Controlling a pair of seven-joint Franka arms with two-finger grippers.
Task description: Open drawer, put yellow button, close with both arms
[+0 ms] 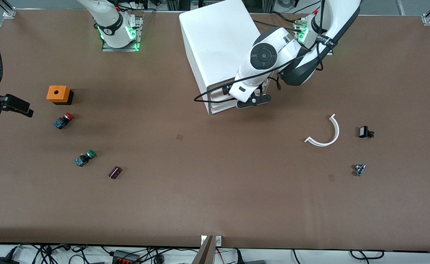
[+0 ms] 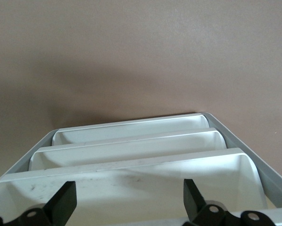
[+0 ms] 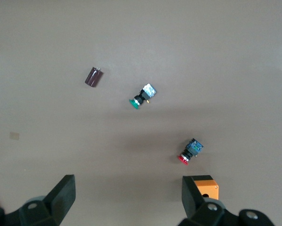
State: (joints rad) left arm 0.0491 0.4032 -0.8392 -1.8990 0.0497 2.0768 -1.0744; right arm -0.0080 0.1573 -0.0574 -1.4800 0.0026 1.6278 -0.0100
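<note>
Brown tabletop (image 1: 215, 205) carries everything. Nearest the front camera, toward the right arm's end, lies a small dark maroon rectangular block (image 1: 115, 172). Level with it, toward the left arm's end, lies a tiny blue-and-grey component (image 1: 359, 169). Just beside the maroon block and a little farther from the camera lies a green-capped push button with a blue body (image 1: 85, 158), on its side. Toward the left arm's end come next a thin white curved plastic strip (image 1: 325, 134) and, near it, a small black part (image 1: 365, 132). A red-capped push button with a blue body (image 1: 63, 120) lies on its side farther up. Close by it, farther still from the camera, stands an orange box with a round hole in its top and a black base (image 1: 59, 94).

Right gripper (image 3: 127, 197) hangs in the air above the right arm's end of the table, near the orange box, with its black fingers (image 3: 63, 195) spread wide and holding nothing.

Farther from the camera stands the boxy white cabinet (image 1: 218, 40). Left gripper (image 2: 129, 200) is at the cabinet's front, fingers apart and empty, right over the uppermost shallow white plastic drawer (image 2: 131, 179). That drawer's scuffed surface shows between them, with the two lower white drawers (image 2: 131, 148) stepped below it. How far out the top drawer stands cannot be told.
</note>
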